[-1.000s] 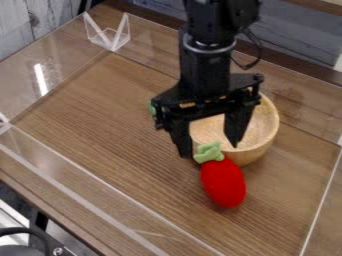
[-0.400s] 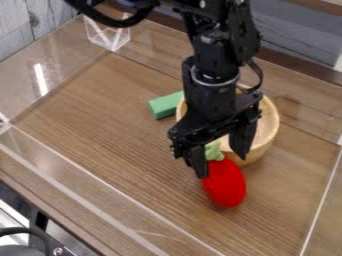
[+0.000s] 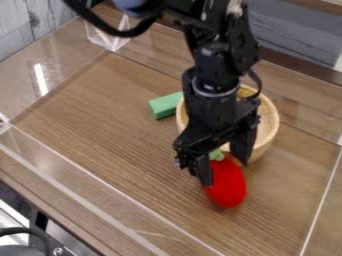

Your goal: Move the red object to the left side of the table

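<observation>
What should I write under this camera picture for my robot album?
Open claw reaching straight down over the red object on the table, beside a wooden bowl and green block.

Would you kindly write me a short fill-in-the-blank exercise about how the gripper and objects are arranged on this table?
1. The gripper hangs with its jaws ____ just above the red toy fruit.
2. The round container behind the fruit is a wooden ____.
3. The flat block lying beside that container is coloured ____.
4. The wood-grain table is bordered by low clear ____.

Missing words: open; bowl; green; walls
</observation>
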`<state>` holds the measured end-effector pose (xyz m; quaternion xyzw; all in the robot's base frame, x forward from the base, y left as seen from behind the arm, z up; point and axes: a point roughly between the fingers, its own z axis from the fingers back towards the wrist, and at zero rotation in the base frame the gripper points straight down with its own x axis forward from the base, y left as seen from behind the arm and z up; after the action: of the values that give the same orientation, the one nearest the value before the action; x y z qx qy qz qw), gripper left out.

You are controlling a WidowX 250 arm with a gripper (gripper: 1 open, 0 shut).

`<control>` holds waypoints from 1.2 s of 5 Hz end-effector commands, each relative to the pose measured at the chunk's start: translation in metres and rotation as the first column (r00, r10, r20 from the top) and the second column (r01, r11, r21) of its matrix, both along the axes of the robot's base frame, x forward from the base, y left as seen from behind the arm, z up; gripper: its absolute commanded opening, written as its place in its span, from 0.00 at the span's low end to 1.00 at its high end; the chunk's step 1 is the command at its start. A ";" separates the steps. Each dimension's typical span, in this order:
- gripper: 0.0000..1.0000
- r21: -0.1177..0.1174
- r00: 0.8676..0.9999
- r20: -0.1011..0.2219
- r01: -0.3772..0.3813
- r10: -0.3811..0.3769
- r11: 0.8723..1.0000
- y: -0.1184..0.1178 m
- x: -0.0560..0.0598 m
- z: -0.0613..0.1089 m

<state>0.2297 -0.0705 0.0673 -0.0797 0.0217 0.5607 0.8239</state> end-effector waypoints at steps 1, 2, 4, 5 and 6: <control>1.00 -0.026 1.000 0.023 0.002 -0.001 1.000 -0.008 -0.004 -0.002; 1.00 -0.049 0.999 0.036 0.042 -0.040 0.998 0.000 0.000 0.009; 1.00 -0.083 0.997 0.058 0.059 -0.055 0.995 0.000 0.007 0.027; 1.00 -0.084 0.998 0.057 0.042 -0.037 0.996 -0.004 0.008 0.031; 1.00 -0.081 0.998 0.056 -0.016 0.021 0.997 0.002 0.004 0.029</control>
<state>0.2292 -0.0693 0.0857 -0.1152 0.0377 0.5658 0.8156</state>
